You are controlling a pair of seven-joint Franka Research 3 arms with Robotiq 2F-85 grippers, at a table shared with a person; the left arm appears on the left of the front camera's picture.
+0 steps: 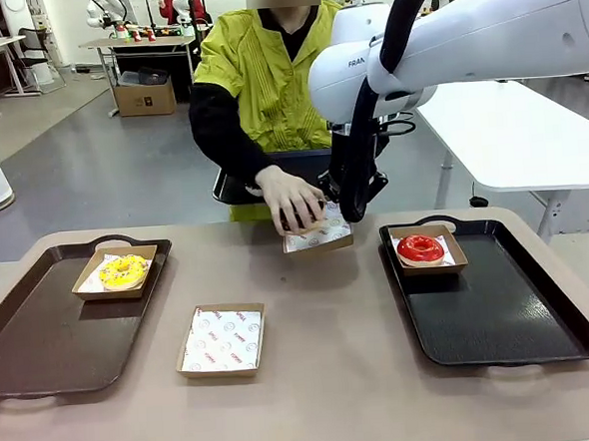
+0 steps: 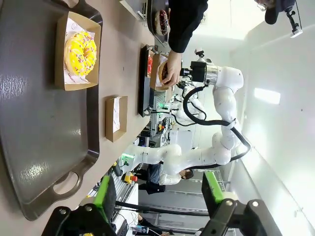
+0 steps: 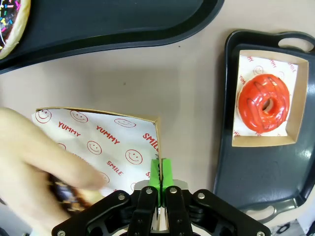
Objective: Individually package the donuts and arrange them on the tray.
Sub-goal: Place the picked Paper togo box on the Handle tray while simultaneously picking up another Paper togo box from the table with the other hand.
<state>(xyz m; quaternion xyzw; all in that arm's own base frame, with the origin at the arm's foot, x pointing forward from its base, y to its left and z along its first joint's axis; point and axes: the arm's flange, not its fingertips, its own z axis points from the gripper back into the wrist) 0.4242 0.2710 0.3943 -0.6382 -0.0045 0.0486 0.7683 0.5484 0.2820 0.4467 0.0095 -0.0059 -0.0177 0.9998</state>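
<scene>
Centre of front view: right gripper (image 1: 354, 213), pads pressed together on the rim of the centre box (image 1: 321, 237) at its right edge in frame. The person's hand (image 1: 291, 201) holds a dark donut (image 3: 66, 194) in it (blurred, prob. the choc. one). Left gripper (image 2: 159, 192): jaws wide, nothing held. Yellow donut (image 1: 124, 270) boxed on left tray (image 1: 42, 336); red donut (image 1: 420, 248) boxed on right tray (image 1: 501, 318). Risks: the thin pinch could slip or tear the wall; moving the raised box too soon could tip it or bump the hand.
</scene>
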